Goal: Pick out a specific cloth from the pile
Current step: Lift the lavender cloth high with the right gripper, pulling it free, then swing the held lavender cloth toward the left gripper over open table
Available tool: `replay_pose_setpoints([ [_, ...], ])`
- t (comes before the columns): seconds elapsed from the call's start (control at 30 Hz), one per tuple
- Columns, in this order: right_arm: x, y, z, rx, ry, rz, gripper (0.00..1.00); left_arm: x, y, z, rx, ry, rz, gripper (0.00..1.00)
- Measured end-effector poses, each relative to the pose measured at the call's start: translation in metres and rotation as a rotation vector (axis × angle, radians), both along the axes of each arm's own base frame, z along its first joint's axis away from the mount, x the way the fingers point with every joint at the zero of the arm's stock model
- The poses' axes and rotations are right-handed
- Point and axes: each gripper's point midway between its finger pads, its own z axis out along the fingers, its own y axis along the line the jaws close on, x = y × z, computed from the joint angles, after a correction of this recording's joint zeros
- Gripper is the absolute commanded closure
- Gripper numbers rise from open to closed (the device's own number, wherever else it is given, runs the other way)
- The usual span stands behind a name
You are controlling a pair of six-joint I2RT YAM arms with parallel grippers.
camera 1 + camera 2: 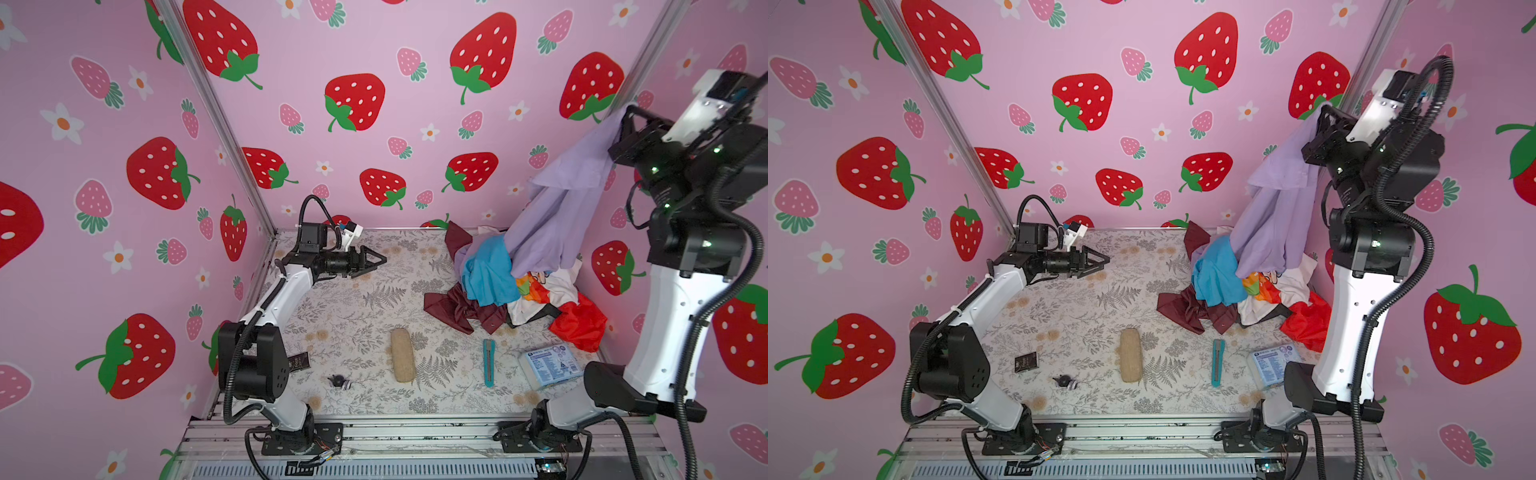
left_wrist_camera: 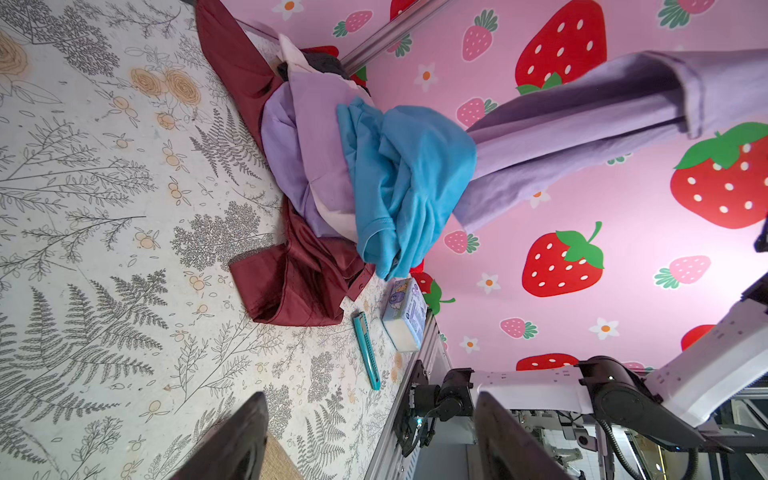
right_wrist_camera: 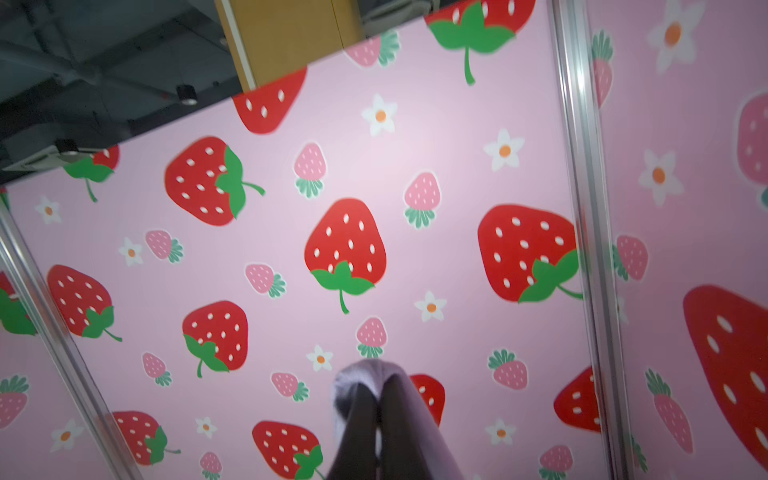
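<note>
We can read nothing here: the pale blue packet (image 1: 550, 363) carries dense print and the small dark sachet (image 1: 1025, 361) pale lettering, but both are too small for us to make out.

Pink strawberry-print walls (image 1: 374, 41) enclose a fern-patterned tabletop (image 1: 353, 316), joined by aluminium corner posts (image 1: 216, 112).

My right gripper (image 1: 624, 118) has the plain pale lavender fabric garment (image 1: 557, 224) pinched way up high, lower end trailing into the heap of blue, maroon, red and white garments (image 1: 577, 320) underneath.
</note>
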Motion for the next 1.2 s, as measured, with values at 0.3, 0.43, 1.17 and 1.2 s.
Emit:
replay_pose_setpoints([
  [0.3,-0.012,-0.010,0.003,0.013,-0.018,-0.062,1.00,0.001,-0.003,0.000,0.001,-0.003,-0.001,0.21],
  [0.43,0.040,-0.021,-0.046,0.010,0.162,-0.120,1.00,0.000,-0.004,0.000,0.001,-0.002,-0.002,0.21],
  [1.17,-0.073,-0.001,0.063,-0.022,-0.251,-0.035,1.00,0.002,-0.006,-0.002,0.014,-0.003,0.007,0.22],
  [1.2,-0.077,-0.001,0.067,-0.025,-0.269,-0.034,1.00,0.002,-0.006,-0.002,0.015,-0.002,0.009,0.22],
])
